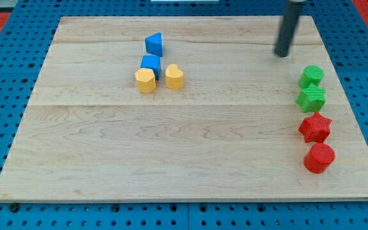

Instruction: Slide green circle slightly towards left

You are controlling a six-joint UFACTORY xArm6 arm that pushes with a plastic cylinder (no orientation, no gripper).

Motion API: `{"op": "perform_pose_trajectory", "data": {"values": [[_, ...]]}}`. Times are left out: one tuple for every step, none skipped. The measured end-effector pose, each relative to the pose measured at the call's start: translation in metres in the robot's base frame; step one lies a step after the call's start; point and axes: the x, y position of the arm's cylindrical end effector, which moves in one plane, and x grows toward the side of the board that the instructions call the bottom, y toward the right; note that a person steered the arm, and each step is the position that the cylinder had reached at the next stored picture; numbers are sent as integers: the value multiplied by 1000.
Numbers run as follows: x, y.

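Note:
The green circle (pixel 311 76) sits near the right edge of the wooden board (pixel 190 153). A green star (pixel 312 98) lies just below it, touching or nearly touching. My tip (pixel 281 54) is down near the board's top right, up and to the left of the green circle, a short gap away and not touching it.
A red star (pixel 315 127) and a red circle (pixel 319 157) line up below the green star along the right edge. At the view's top centre-left are a blue triangle (pixel 154 43), a blue cube (pixel 150 63), a yellow hexagon (pixel 145 81) and a yellow heart (pixel 174 76).

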Motion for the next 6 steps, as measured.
{"op": "perform_pose_trajectory", "data": {"values": [[-14, 98], [2, 106], [98, 106], [124, 68], [95, 41], [86, -55]]}}
